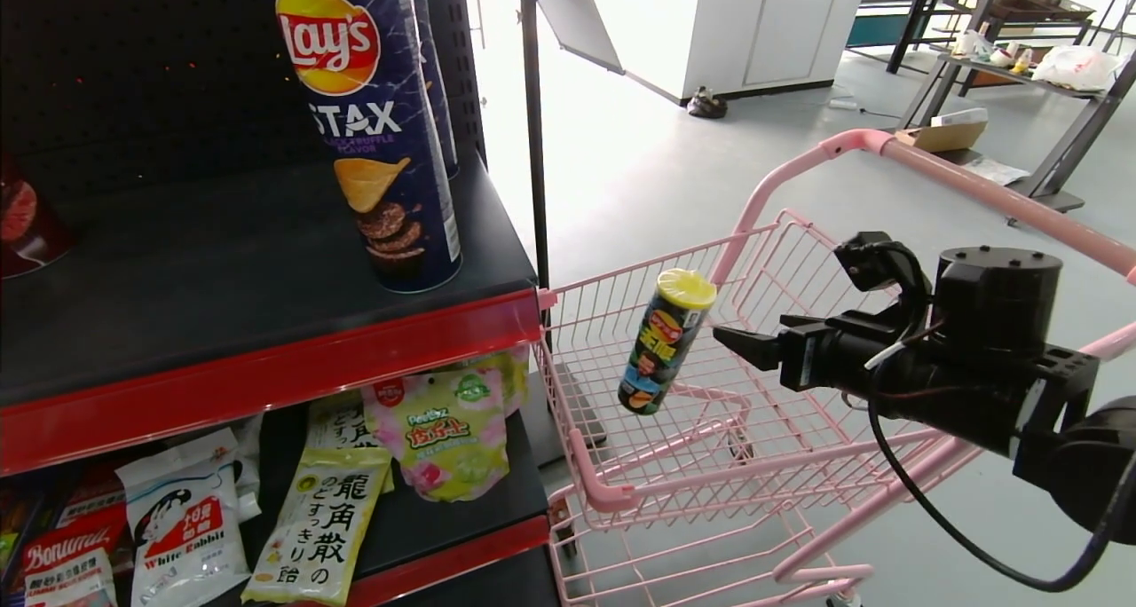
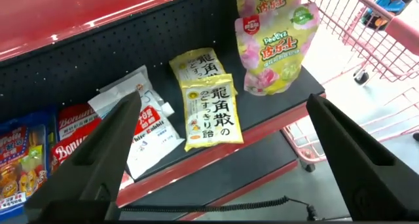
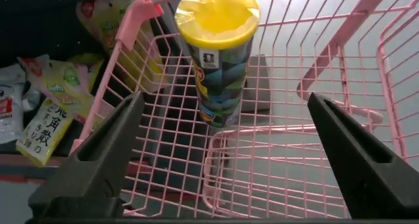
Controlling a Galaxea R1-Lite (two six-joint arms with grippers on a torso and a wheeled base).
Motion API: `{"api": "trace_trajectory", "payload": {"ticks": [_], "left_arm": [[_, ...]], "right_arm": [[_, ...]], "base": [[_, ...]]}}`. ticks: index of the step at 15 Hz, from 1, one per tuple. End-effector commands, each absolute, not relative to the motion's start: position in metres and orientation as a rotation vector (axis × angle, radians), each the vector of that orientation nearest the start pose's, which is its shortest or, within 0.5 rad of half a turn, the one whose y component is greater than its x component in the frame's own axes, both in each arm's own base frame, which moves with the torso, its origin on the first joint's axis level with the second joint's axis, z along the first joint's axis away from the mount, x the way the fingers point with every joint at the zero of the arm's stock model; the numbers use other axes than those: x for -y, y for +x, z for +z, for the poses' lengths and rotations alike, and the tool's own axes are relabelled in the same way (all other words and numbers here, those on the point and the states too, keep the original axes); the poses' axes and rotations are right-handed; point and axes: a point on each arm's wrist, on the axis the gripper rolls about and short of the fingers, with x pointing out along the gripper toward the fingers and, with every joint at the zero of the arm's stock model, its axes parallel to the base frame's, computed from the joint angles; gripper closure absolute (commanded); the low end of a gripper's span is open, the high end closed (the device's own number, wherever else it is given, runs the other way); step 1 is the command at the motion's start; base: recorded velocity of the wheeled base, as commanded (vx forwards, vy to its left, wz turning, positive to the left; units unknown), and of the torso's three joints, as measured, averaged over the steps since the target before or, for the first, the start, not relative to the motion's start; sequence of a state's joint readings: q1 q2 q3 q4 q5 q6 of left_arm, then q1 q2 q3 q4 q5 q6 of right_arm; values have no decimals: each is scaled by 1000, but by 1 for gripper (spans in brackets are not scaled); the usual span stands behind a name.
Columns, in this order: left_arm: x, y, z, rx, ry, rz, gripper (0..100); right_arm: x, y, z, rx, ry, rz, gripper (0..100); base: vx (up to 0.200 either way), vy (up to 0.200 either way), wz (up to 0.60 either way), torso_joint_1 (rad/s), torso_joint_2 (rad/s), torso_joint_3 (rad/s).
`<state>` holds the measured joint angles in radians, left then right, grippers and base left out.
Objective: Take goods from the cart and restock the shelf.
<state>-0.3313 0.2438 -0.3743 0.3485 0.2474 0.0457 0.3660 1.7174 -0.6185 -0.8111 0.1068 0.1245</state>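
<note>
At frame centre in the head view, we find the tilted can [image 1: 667, 341] just left of the right gripper [image 1: 735, 342], which stands spread.

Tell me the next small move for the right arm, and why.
Probably ease the right gripper forward until its open jaws straddle the yellow-lidded can, without closing yet. The can leans inside the pink cart, ahead of the jaws and not yet between them.

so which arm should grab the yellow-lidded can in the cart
Right. The right end effector is open and faces the can in the cart; the left end effector is at the lower shelf.
</note>
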Motion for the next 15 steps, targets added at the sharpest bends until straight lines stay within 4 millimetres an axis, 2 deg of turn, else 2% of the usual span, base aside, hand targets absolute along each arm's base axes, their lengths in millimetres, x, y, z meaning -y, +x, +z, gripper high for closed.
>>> {"api": "trace_trajectory", "payload": {"ticks": [1,4,9,15], "left_arm": [[-13,-22,152,-220,112,-88,0],[-13,-22,154,-217,116,-86,0],[-13,-21,154,-226,123,-75,0],[-13,-18,155,-242,129,-69,0]], "right_arm": [[-110,281,129,-362,81,463,0],[-120,303,122,-342,87,488,0],[-127,318,106,-376,88,519,0],[-136,351,84,-393,92,521,0]], "base": [[0,0,0,0,0,0],[0,0,0,0,0,0],[0,0,0,0,0,0],[0,0,0,0,0,0]]}}
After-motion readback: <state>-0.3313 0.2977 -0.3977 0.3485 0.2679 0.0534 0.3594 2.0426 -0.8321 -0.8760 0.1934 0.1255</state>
